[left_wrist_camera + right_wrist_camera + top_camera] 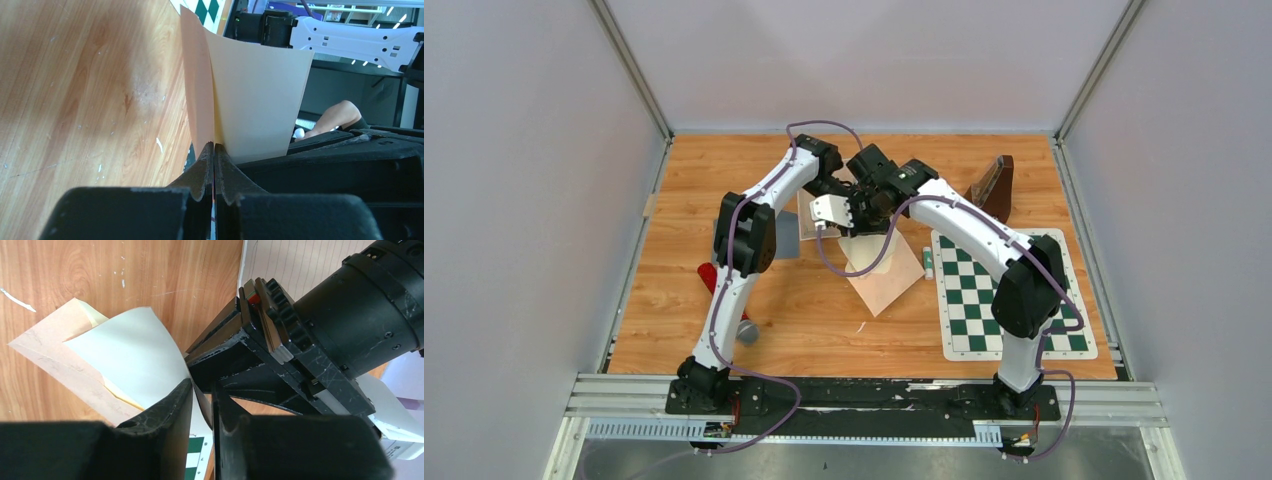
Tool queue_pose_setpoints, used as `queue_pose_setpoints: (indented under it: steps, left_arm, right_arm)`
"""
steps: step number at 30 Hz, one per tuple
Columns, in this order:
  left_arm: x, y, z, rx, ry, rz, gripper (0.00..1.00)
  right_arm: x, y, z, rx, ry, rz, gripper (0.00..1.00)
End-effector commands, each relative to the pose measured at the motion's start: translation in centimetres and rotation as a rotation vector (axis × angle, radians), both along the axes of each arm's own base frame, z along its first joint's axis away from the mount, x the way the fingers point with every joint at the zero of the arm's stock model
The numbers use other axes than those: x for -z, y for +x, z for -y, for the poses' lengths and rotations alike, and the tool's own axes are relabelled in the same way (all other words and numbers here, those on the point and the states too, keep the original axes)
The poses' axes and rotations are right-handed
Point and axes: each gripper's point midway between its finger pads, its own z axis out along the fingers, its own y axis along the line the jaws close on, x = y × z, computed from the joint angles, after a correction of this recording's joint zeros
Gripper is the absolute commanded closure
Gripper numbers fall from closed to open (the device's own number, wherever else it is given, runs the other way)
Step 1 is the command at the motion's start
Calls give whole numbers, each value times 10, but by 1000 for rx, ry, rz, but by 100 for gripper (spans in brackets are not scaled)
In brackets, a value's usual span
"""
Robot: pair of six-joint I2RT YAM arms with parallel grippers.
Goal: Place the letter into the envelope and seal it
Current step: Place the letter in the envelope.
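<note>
The tan envelope (882, 280) lies on the wooden table in front of both grippers, with its cream-lined flap (135, 352) lifted and curled. My left gripper (214, 145) is shut on the raised paper, tan face (196, 85) on one side and cream face (257, 95) on the other. My right gripper (201, 385) stands right against the left one, jaws a narrow gap apart with the flap's edge curving between them. Both grippers meet above the envelope's far end (861, 212). A lined sheet, the letter (300, 265), lies on the table behind them (808, 212).
A green-and-white chess mat (1014, 300) lies at the right, with a small white and green tube (928, 260) beside it. A dark brown stand (996, 185) is at the back right. A grey sheet (786, 240), a red object (707, 272) and a grey round piece (747, 330) are at the left.
</note>
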Motion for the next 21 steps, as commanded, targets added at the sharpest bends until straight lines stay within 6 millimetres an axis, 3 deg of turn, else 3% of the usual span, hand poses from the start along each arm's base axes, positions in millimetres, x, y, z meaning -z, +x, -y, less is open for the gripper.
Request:
queue_pose_setpoints:
  steps: [1, 8, 13, 14, 21]
  left_arm:
    - [-30, -5, 6, -5, -93, -17, 100]
    - [-32, -6, 6, -1, -101, -4, 100]
    - [-33, -7, 5, 2, -103, 0, 100]
    - [-33, -7, 5, 3, -102, -2, 100]
    - [-37, -4, 6, -39, -113, -81, 100]
  right_arm:
    - [-22, -6, -13, 13, 104, -41, 76]
    - [-24, -1, -13, 32, 113, -46, 76]
    - [-22, -2, -11, 27, 114, -56, 92]
    - [-21, 0, -10, 31, 109, -51, 100]
    - [-39, 18, -13, 127, 134, -8, 100]
